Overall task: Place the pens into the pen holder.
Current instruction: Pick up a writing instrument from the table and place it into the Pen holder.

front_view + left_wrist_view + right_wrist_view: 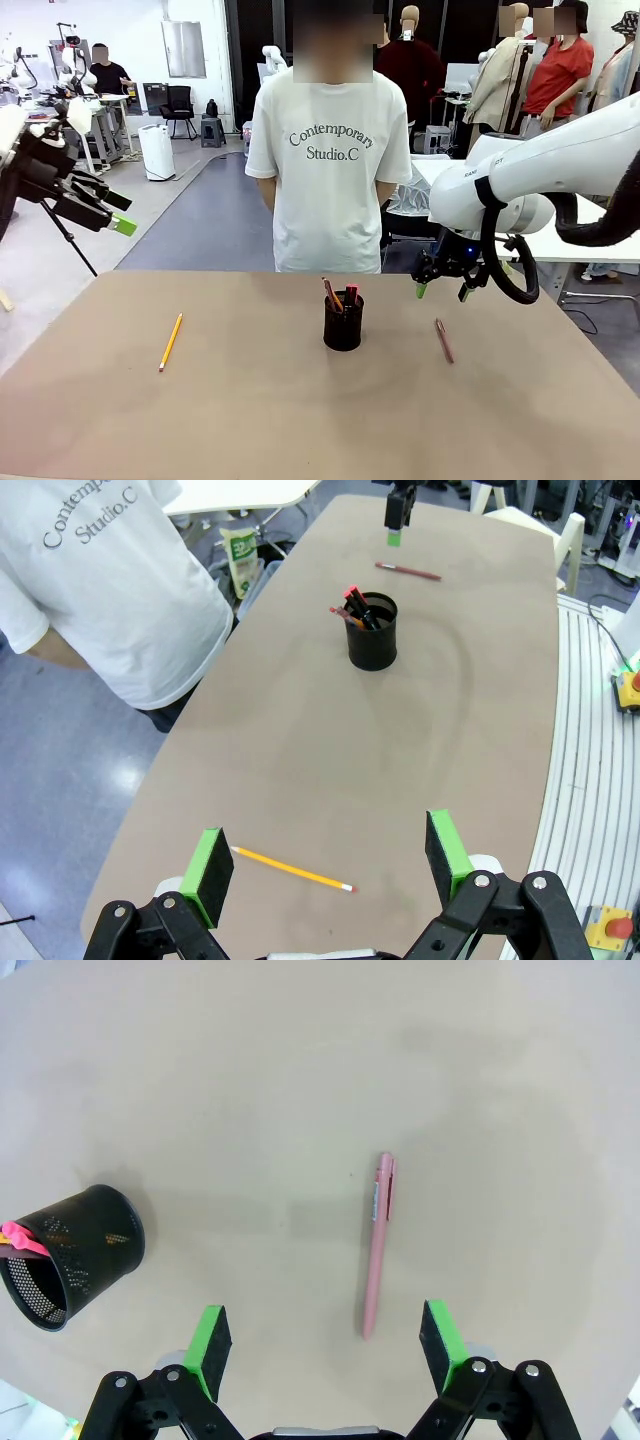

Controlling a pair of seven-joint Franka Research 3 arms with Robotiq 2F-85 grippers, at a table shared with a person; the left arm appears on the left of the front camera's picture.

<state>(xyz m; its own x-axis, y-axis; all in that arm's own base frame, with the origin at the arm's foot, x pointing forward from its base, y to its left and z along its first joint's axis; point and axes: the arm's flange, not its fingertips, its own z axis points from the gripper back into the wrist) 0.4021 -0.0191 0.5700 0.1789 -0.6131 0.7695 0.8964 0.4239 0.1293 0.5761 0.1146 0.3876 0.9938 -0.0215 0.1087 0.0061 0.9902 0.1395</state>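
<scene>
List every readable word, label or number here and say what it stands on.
"Contemporary Studio.C": on the person's white T-shirt.
Small lettering on the right arm: too small to read.
Print on the green-and-white bag on the floor: blurred.

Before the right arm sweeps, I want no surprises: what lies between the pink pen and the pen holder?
Only bare table, in the right wrist view, between the pink pen and the black mesh pen holder.

Matt brown table (300, 420); black wire-mesh pen holder (343, 322); smooth pink plastic pen (377, 1245).
</scene>
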